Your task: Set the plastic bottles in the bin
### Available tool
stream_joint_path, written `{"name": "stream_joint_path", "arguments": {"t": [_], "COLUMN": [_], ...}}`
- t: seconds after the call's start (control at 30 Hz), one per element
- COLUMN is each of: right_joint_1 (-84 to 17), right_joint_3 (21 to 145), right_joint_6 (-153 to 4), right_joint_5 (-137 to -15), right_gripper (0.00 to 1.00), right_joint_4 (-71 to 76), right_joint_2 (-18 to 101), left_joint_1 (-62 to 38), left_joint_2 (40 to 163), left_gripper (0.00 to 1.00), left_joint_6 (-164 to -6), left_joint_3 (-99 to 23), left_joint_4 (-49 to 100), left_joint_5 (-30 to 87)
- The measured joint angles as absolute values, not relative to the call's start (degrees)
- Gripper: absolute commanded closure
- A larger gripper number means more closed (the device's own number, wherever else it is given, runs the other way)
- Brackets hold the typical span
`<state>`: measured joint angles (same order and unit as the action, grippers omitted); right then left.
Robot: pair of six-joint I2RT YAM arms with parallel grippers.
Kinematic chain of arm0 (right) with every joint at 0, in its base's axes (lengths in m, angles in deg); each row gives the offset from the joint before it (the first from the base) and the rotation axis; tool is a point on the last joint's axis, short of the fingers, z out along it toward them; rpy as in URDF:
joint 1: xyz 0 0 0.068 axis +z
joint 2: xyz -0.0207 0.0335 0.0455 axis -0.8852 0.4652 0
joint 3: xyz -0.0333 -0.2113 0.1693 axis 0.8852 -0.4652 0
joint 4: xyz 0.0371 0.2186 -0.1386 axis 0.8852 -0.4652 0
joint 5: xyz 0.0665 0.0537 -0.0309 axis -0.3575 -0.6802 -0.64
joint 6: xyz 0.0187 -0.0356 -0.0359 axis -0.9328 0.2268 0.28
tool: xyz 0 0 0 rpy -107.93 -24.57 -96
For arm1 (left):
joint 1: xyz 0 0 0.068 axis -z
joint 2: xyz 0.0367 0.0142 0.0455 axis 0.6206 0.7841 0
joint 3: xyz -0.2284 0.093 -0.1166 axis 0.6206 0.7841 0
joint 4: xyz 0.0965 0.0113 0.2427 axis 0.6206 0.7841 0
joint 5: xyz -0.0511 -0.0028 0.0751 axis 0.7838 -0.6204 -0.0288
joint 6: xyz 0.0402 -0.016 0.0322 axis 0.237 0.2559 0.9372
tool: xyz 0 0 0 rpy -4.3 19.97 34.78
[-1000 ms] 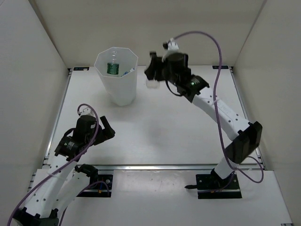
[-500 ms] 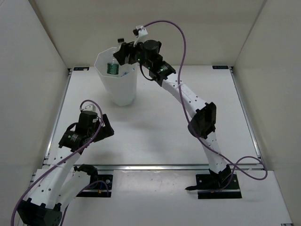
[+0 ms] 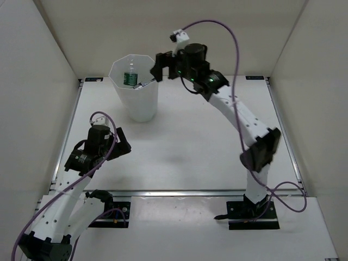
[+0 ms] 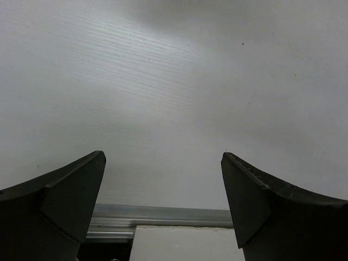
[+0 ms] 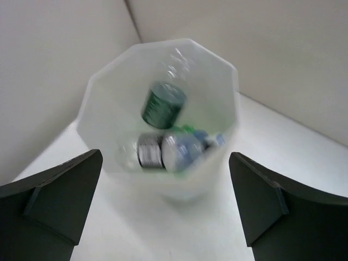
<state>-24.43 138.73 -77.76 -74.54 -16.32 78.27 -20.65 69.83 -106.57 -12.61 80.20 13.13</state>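
The bin [image 3: 142, 106] is a tall white translucent container standing at the far left of the table. Plastic bottles lie inside it: one with a green label [image 5: 163, 104], one with a dark label [image 5: 150, 152] and a bluish one [image 5: 187, 151], all blurred. From above I see the green-labelled bottle [image 3: 129, 79] and another bottle [image 3: 145, 84] inside the rim. My right gripper [image 3: 157, 68] hangs open and empty just above the bin's right rim [image 5: 235, 81], its fingers spread wide [image 5: 166, 157]. My left gripper [image 3: 122, 145] is open and empty, low over bare table [image 4: 163, 157].
White walls enclose the table on the left, back and right. A metal rail [image 4: 163, 215] runs along the table's near edge below the left gripper. The right arm's purple cable [image 3: 234, 43] loops high above the back of the table.
My right gripper carried a bottle leftward over the bin, opened and let it go inside, then drew back slightly right. The left arm shifted only a little.
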Motion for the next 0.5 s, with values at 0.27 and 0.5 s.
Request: {"name": "stream_joint_path", "arguments": {"t": [0.27,0.5], "right_joint_1": [-43.45,-63.90], "right_joint_3": [83.59,60.29], "right_joint_6": [-83.33,-85.43], "right_joint_5": [-68.29,-68.12], "right_gripper": [0.01,0.01], "right_joint_4": [-24.03,-40.25], "right_joint_2": [30.16,10.60], "left_joint_1": [-20.41,-20.97], "left_joint_2": [71.87,74.03], "left_gripper": [0.02,0.01], "left_joint_6": [-106.00,-105.59], "left_joint_3": [-14.58,-15.56], "left_joint_4": [78.85,79.42], "left_joint_5": [11.95,8.65]}}
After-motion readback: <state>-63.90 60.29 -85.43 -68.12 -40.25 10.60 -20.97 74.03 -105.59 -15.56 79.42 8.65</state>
